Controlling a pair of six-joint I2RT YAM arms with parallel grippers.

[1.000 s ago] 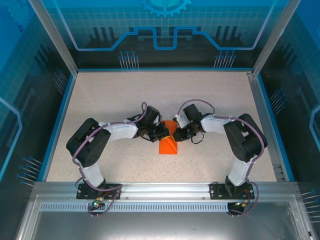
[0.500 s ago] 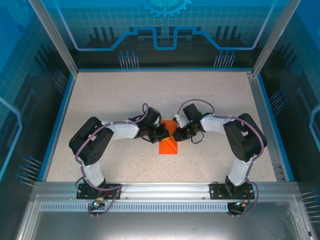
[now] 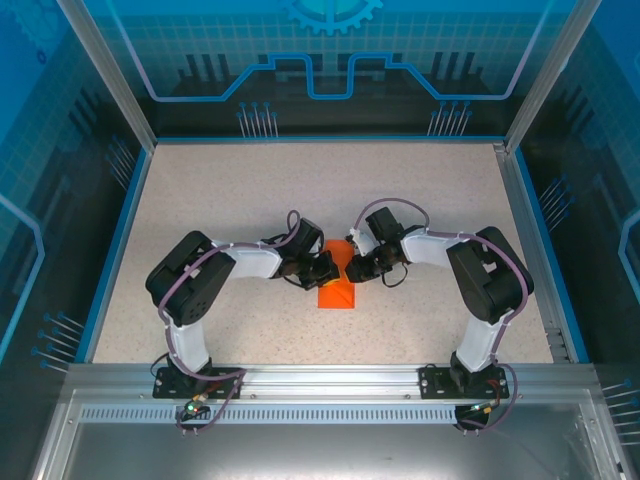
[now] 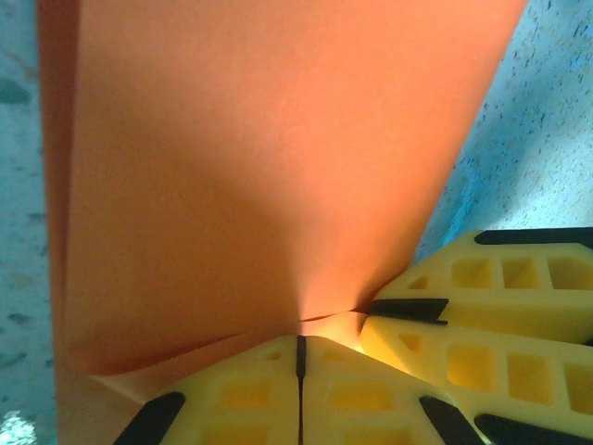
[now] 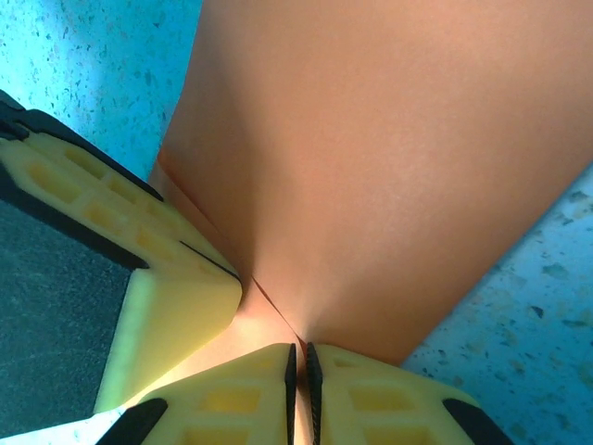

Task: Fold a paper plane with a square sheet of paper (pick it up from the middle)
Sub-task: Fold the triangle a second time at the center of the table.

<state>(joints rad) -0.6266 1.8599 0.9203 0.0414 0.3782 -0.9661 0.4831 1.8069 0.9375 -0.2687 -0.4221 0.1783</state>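
Observation:
The square sheet of paper (image 3: pixel 337 292) is bright orange and folded into a narrower creased shape at the table's middle. My left gripper (image 3: pixel 324 270) meets it from the left and my right gripper (image 3: pixel 353 268) from the right, tips almost touching over its middle. In the left wrist view the paper (image 4: pixel 259 167) rises from my left gripper (image 4: pixel 299 345), which is shut on its fold, with the right gripper's fingers (image 4: pixel 482 320) beside it. In the right wrist view the paper (image 5: pixel 389 167) runs into my slightly open right gripper (image 5: pixel 298 357), next to a left finger (image 5: pixel 157 269).
The speckled beige table (image 3: pixel 220 200) is bounded by a blue rim (image 3: pixel 116 250) on the left and a metal frame post (image 3: pixel 520 190) on the right. An aluminium rail (image 3: pixel 320 378) carrying both arm bases lies along the near edge.
The left arm's elbow has swung right and a little further away. The left gripper stays shut and the right one slightly open on the paper, which has barely shifted. The right arm is still.

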